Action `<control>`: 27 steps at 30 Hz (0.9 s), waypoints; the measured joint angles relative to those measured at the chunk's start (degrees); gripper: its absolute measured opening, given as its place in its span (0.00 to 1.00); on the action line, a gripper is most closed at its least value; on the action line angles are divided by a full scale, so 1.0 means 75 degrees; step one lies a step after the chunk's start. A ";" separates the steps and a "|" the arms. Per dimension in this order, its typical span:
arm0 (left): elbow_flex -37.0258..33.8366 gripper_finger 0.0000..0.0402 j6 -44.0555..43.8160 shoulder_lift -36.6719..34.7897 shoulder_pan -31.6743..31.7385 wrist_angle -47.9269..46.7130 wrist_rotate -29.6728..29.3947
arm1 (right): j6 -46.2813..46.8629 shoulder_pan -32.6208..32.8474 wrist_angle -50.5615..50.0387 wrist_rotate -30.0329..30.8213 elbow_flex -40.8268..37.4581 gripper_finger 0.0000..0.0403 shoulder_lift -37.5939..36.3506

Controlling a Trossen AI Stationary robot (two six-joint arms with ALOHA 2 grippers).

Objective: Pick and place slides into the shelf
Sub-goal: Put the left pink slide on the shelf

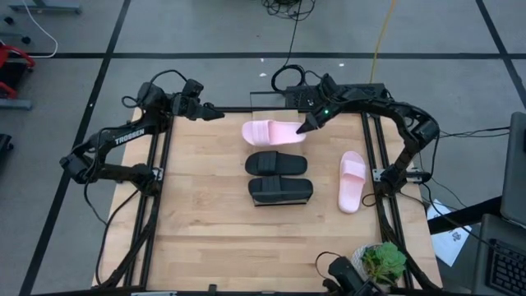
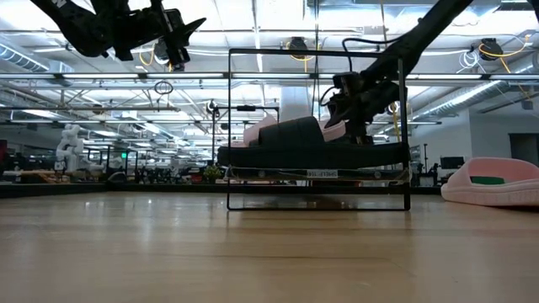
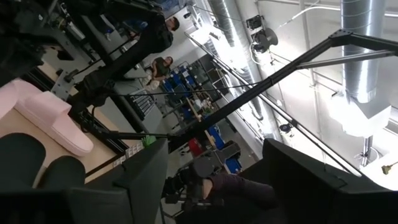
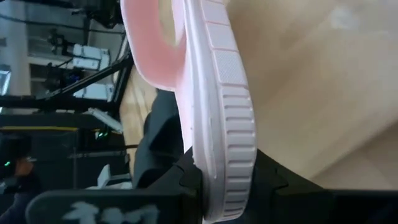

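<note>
Up at the desk's (image 1: pixel 205 238) far edge, right claw (image 1: pixel 306 127) clenched on one end of a pale pink slide (image 1: pixel 271 131), sole's ridged edge pinched between the dark fingers (image 4: pixel 186 180) in the right wrist view. Pink slide lying crosswise near the far edge, just beyond the two black slides. Nearer the middle, first black slide (image 1: pixel 275 163) and second black slide (image 1: pixel 280 190) lying side by side, close together, both crosswise. Well off to the right, near the right rail, second pink slide (image 1: pixel 352 181) resting lengthwise on the desk, apart from the others. From the low view, thin dark shelf frame (image 2: pixel 231 126) standing around the black slides, with the held pink slide showing behind them; cannot tell from there which level anything sits on. Left claw (image 1: pixel 215 112) raised near the far left corner, clear of every slide, fingers parted and gripping nothing. Small green potted plant (image 1: pixel 382 263) at the near right corner.
</note>
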 joint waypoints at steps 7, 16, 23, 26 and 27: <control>0.0000 0.65 0.0005 0.0003 -0.0005 0.0000 0.0000 | -0.0055 -0.0089 -0.0187 0.0032 -0.0001 0.13 0.0000; 0.0000 0.65 0.0003 0.0003 -0.0005 0.0001 0.0000 | -0.0260 0.0082 -0.0602 0.0043 0.0000 0.13 0.0318; 0.0000 0.65 0.0003 0.0003 -0.0005 0.0001 0.0006 | -0.0392 0.0263 -0.0698 0.0046 0.0003 0.13 0.0495; 0.0000 0.65 0.0003 0.0003 -0.0005 0.0000 0.0006 | -0.0383 0.0263 -0.0800 0.0052 0.0006 0.13 0.0495; 0.0000 0.65 0.0003 0.0003 -0.0005 0.0003 0.0009 | -0.0396 0.0263 -0.0856 0.0068 0.0005 0.13 0.0495</control>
